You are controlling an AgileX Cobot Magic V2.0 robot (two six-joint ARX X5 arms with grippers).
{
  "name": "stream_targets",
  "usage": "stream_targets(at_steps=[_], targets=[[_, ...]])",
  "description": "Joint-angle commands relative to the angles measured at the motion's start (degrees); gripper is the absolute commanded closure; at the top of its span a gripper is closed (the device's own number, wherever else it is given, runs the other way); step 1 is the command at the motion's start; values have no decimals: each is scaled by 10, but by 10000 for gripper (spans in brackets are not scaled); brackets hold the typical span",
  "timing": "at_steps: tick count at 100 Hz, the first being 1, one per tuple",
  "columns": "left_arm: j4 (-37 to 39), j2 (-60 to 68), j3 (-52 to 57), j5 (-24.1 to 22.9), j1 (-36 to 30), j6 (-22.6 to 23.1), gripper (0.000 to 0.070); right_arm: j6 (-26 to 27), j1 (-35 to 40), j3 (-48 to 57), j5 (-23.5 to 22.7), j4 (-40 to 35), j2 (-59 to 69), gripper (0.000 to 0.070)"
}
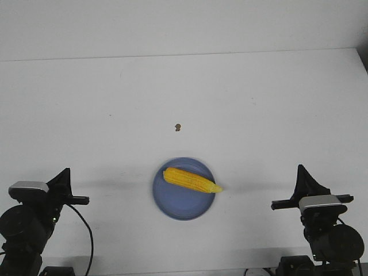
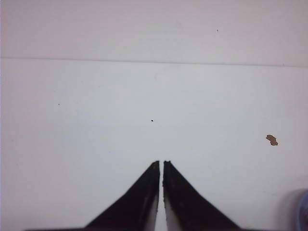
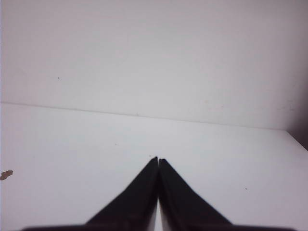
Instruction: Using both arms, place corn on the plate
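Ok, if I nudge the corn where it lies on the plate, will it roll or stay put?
The corn is round and tapered, so a sideways nudge would probably roll it in a curve toward its pointed end. That tip already pokes over the rim of the plate, which looks shallow and may not stop it. It looks stiff, so it should move as one piece.
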Motion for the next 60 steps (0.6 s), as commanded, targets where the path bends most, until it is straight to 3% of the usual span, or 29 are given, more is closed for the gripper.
stream_targets(at_steps=[1,60], targets=[[5,1,2,0,0,5,697,4,0,3,2,6,1,700],[9,0,2,1,0,5,688,4,0,3,2,6,1,700]])
